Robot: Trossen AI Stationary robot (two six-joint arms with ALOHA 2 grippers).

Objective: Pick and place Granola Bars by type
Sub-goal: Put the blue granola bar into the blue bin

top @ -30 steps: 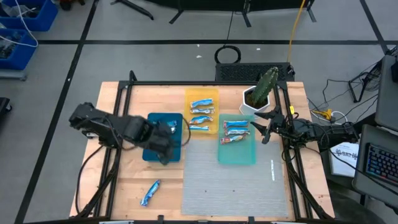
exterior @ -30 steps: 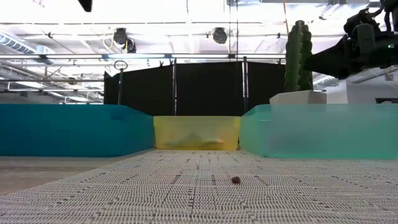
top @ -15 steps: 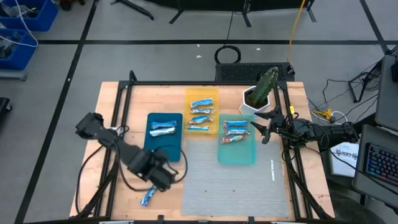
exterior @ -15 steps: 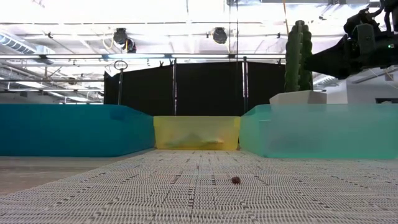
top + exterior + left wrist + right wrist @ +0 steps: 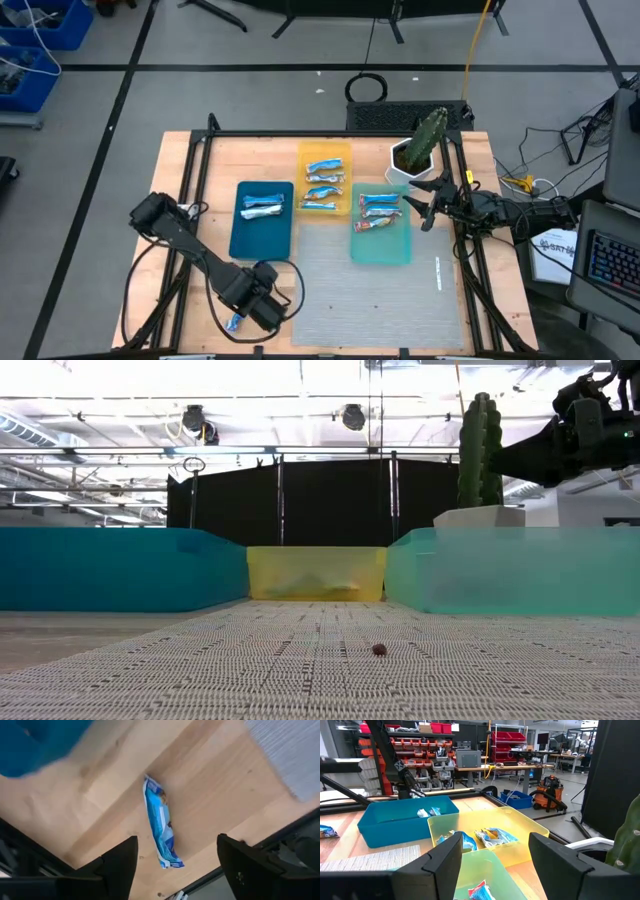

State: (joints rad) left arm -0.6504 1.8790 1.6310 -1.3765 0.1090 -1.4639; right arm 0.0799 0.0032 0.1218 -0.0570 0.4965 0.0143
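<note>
One blue-and-white granola bar (image 5: pixel 161 822) lies flat on the bare wood near the table's near-left corner (image 5: pixel 234 322). My left gripper (image 5: pixel 177 842) hovers over it, open, a finger on either side of its lower end, touching nothing; the high view shows the gripper (image 5: pixel 262 305) beside the bar. Two bars (image 5: pixel 262 206) lie in the blue tray (image 5: pixel 262 240). Several lie in the yellow tray (image 5: pixel 325 152). The teal tray (image 5: pixel 383 248) holds blue bars and a reddish one (image 5: pixel 375 226). My right gripper (image 5: pixel 430 205) waits open at the table's right side, by the teal tray.
A grey ribbed mat (image 5: pixel 380 300) covers the near-right part of the table, with a small brown crumb (image 5: pixel 379 650) on it. A potted cactus (image 5: pixel 420 150) stands at the far right, behind my right gripper. The dark frame rails (image 5: pixel 190 200) run along the table's edges.
My left arm has swung from over the blue tray toward the table's near edge and now stands over the lone bar on the wood. The two bars in the blue tray, partly covered before, now show in full. My right arm has kept still.
</note>
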